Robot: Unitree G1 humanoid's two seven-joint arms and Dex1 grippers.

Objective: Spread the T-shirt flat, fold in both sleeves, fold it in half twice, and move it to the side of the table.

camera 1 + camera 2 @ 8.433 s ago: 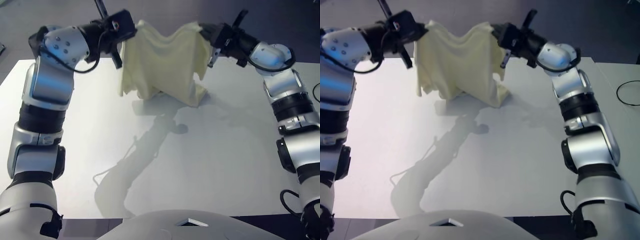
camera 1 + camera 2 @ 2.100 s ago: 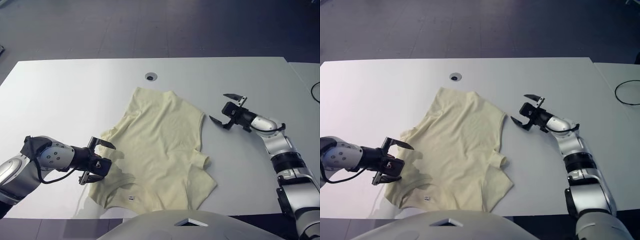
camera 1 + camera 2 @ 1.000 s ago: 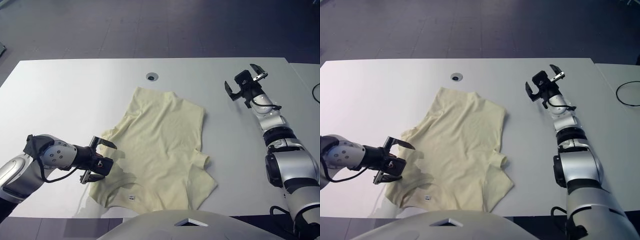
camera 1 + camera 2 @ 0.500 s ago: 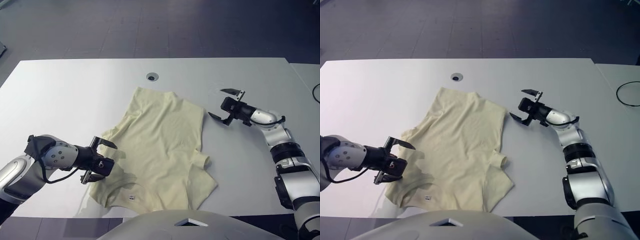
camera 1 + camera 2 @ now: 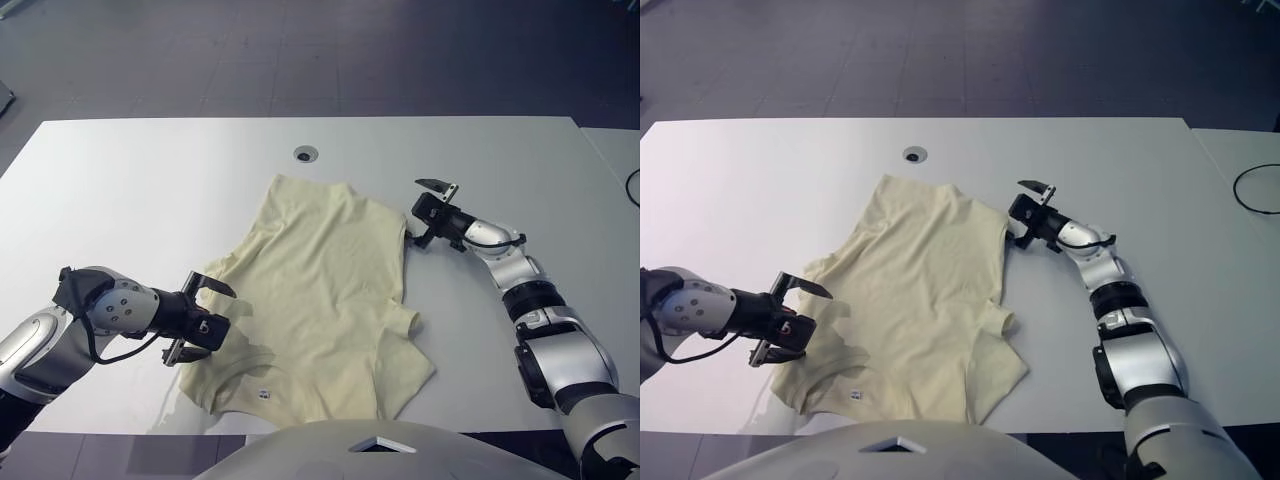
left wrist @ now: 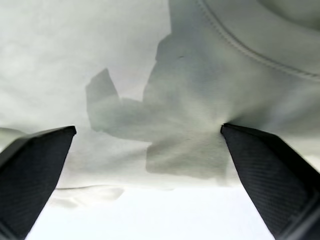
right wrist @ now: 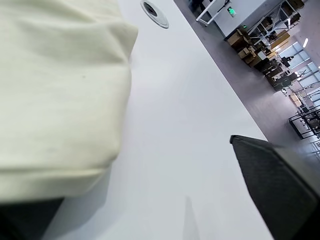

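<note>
The pale yellow T-shirt (image 5: 320, 290) lies rumpled on the white surface (image 5: 140, 190), toward its near edge. The left hand (image 5: 205, 322) gapes wide over the shirt's left corner, gripping nothing. The right hand (image 5: 424, 213), also open, sits at the shirt's right edge, perhaps touching fabric.

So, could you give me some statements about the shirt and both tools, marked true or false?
The T-shirt lies rumpled on the white table. True.
The left tool is shut on a sleeve. False: it is open, at the shirt's near left edge.
The right tool is open at the shirt's right edge. True.
The shirt covers the round grommet in the table. False: the grommet lies bare beyond the shirt.
</note>
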